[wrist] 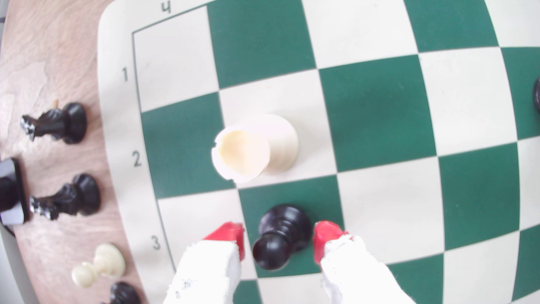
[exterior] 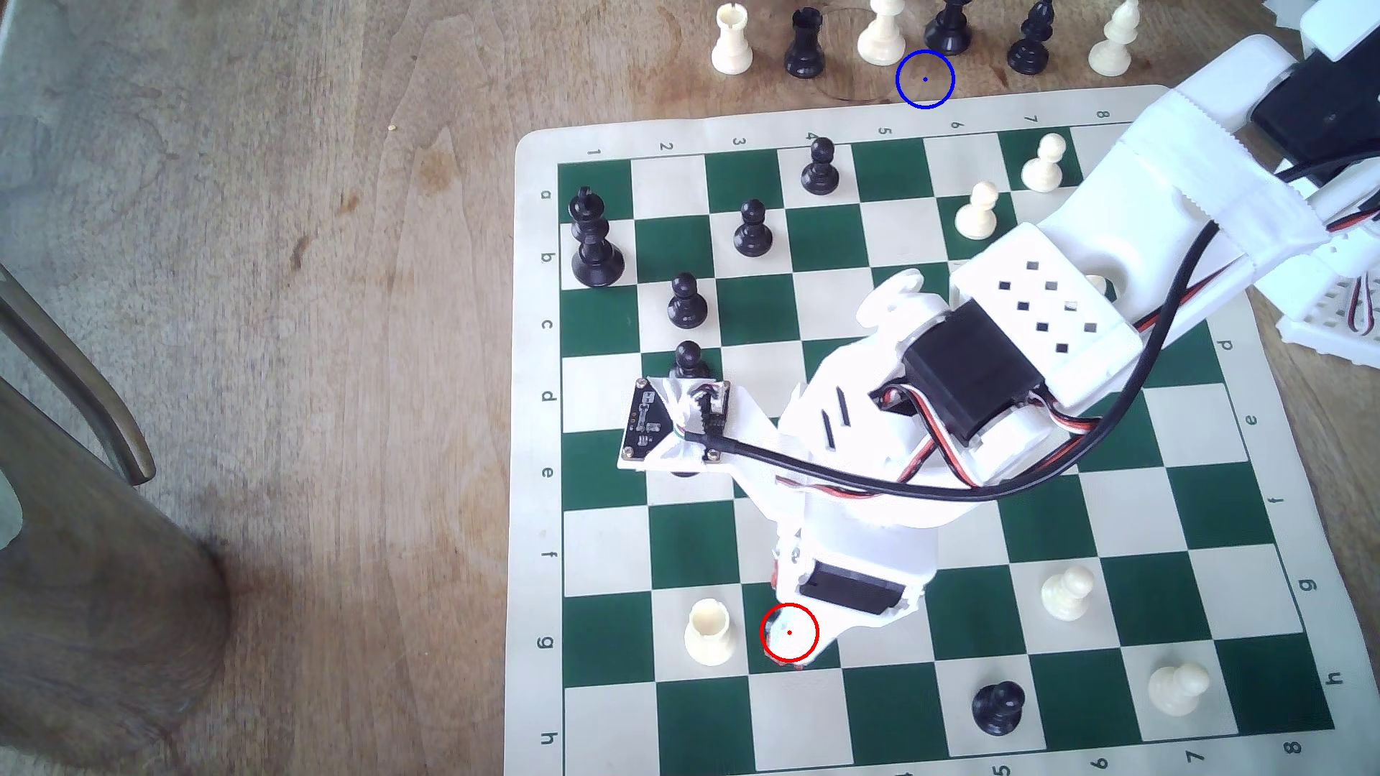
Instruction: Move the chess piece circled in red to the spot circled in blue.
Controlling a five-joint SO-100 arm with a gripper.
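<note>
Standing upright on a green square beside the cream rook (wrist: pixel 257 146), the glossy black pawn (wrist: pixel 280 236), ball-headed with a flared base, sits between the gripper's (wrist: pixel 279 238) spread red-tipped fingers (wrist: pixel 230 233), untouched.

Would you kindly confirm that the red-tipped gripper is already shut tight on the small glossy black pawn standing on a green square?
Not quite: the wrist view shows the red-tipped gripper open, its jaws either side of the small glossy black pawn with gaps showing. The pawn does stand on a green square.
</note>
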